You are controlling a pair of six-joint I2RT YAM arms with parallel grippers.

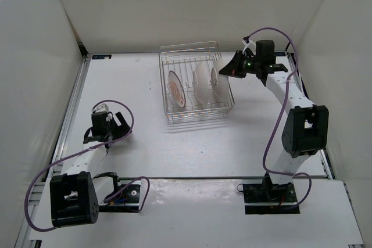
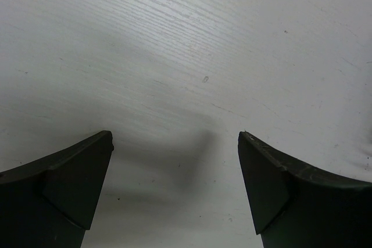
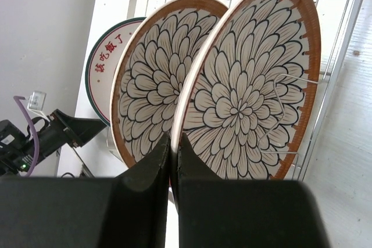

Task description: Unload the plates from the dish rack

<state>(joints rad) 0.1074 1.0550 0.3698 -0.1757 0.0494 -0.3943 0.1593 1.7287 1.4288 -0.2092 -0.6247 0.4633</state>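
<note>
My right claw is shut tight on the edge of the nearest flower plate. It stands up in the wire rack, with two more plates beside it. My left claw is wide open over the tabletop.
</note>
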